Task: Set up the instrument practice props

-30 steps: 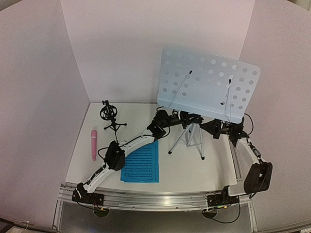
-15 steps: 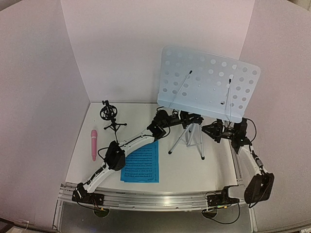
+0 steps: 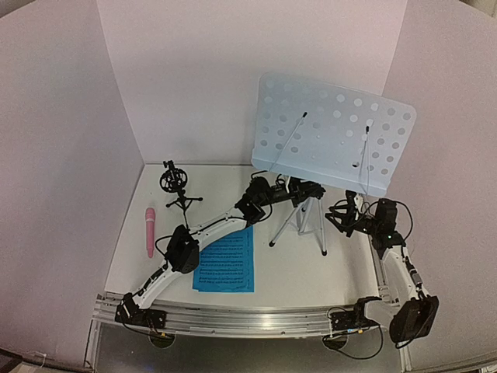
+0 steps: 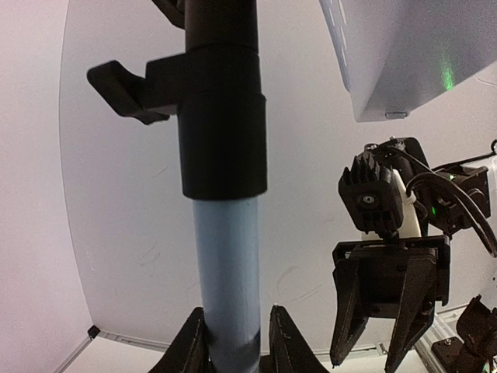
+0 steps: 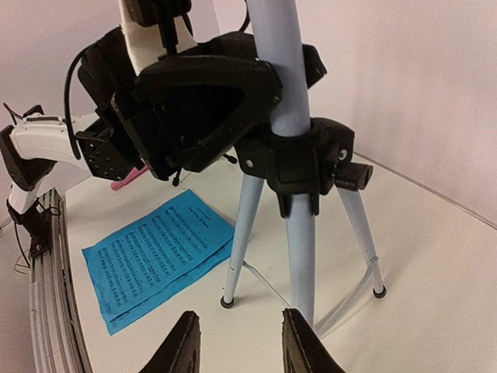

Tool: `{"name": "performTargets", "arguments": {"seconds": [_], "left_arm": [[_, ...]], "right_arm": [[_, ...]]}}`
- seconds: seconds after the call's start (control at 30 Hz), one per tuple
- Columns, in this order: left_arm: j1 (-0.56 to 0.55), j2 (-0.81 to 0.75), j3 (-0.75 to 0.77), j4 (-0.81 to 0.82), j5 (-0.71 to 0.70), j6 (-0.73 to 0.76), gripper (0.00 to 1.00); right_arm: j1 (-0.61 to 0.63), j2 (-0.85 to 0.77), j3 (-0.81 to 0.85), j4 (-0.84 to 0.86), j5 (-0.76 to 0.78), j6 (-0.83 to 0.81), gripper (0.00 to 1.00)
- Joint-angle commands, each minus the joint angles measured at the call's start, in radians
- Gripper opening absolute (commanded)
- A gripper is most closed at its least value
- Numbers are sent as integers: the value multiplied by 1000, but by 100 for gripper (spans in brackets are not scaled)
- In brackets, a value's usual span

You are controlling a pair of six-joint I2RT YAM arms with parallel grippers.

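The pale-blue perforated music stand (image 3: 334,144) stands upright on its silver tripod legs (image 3: 299,221) at the centre right. My left gripper (image 3: 299,190) is shut on the stand's pole (image 4: 229,280), below the black collar; in the left wrist view the left gripper (image 4: 237,342) has a finger on each side of it. My right gripper (image 3: 342,216) is open and empty, just right of the legs, also in its wrist view (image 5: 241,342). Two blue sheet-music pages (image 3: 227,260) lie flat left of the stand. The pink microphone (image 3: 150,231) lies at the far left. The black tripod mic mount (image 3: 177,186) stands behind it.
White walls close in the table at the back and both sides. A metal rail (image 3: 256,318) runs along the near edge. The stand's desk overhangs both grippers. The left arm stretches across the table just behind the pages (image 5: 155,252).
My right gripper has drawn back from the stand's pole, to the right and toward the near edge, and is open. The left gripper and the stand have not moved.
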Motion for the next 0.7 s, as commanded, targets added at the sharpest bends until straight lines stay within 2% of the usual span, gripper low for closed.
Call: {"name": "performTargets", "arguments": {"seconds": [0.0, 0.23, 0.3, 0.47, 0.57, 0.67], "left_arm": [[-22, -29, -46, -72, 22, 46, 32], [-22, -71, -92, -59, 25, 49, 51], [-22, -96, -122, -60, 21, 49, 60], [-22, -213, -277, -70, 26, 88, 77], [-22, -289, -360, -117, 11, 120, 89], [-22, -388, -487, -148, -15, 152, 96]], "right_arm": [[-4, 0, -12, -70, 67, -57, 36], [-3, -3, -11, -85, 77, -63, 36], [-2, -11, -11, -96, 84, -62, 37], [-1, -55, -8, -140, 102, -51, 38], [2, -90, -16, -159, 145, -10, 43], [7, -135, -18, -198, 170, 31, 45]]}}
